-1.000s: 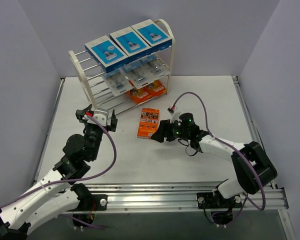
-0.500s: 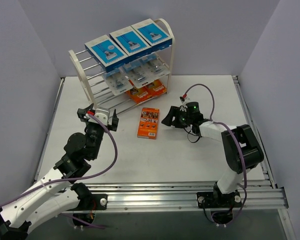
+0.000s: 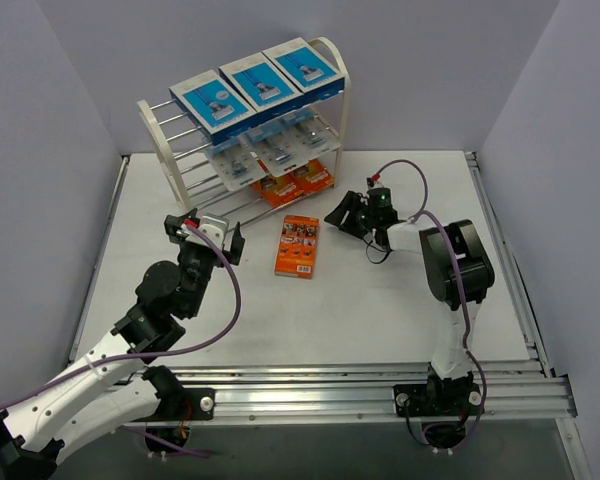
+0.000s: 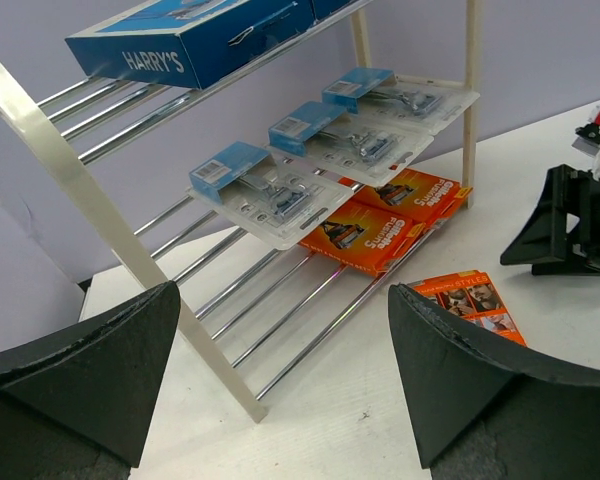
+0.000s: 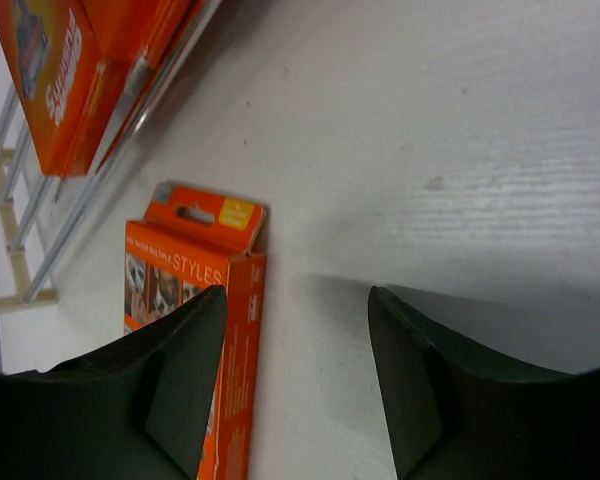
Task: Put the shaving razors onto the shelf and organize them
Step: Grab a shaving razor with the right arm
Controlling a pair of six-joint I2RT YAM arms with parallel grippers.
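On the table, just in front of the shelf (image 3: 345,110), one orange pack (image 3: 298,246) lies flat, while eight other packs sit on the rods. I see my right gripper (image 3: 342,213) beside it, half-spread and empty. My left gripper (image 3: 206,233) gapes wide, gripping nothing.

A robotics lab test cell: plain lilac partition walls (image 3: 70,90) box in a white tabletop (image 3: 360,320), and well in front of the right pincer (image 3: 336,215) a bare aluminium extrusion rail (image 3: 310,390) carries the bolted arm bases (image 3: 435,398).
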